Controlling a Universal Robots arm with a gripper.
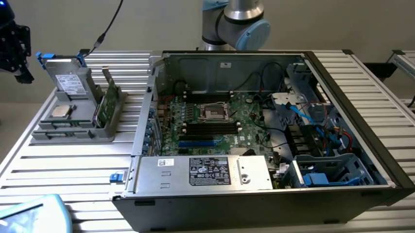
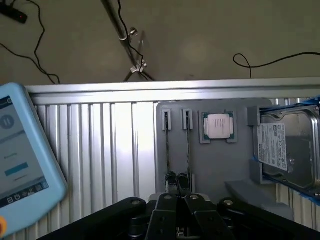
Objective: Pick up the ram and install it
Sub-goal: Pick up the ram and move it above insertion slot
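- The ram [image 2: 188,145] stands on edge in a slot, so it reads as one thin dark line running straight out ahead of the fingertips.
- A second board [image 2: 166,145], just as thin, runs parallel just beside it. Edge-on, I can't tell the two apart by shape.
- The gripper [image 2: 177,197] hangs above their near ends, its blocky black fingers pressed together with nothing between them.
- Both boards sit in a grey holder [image 2: 220,165], a matte moulded tray with raised slot blocks.
- Off to one side of the fingers, a square silver processor chip [image 2: 218,126] lies flat in its recess.
- Further out that same way is a hard drive [image 2: 285,150], a metal box with a white label, propped at a tilt.
- Under it all is the table [image 2: 110,150], made of ribbed, shiny aluminium slats.
- On the fingers' other side is a tablet [image 2: 20,165], pale blue with rounded corners.
- In the exterior view, an open black computer case [image 1: 259,204] sits just beside the holder.
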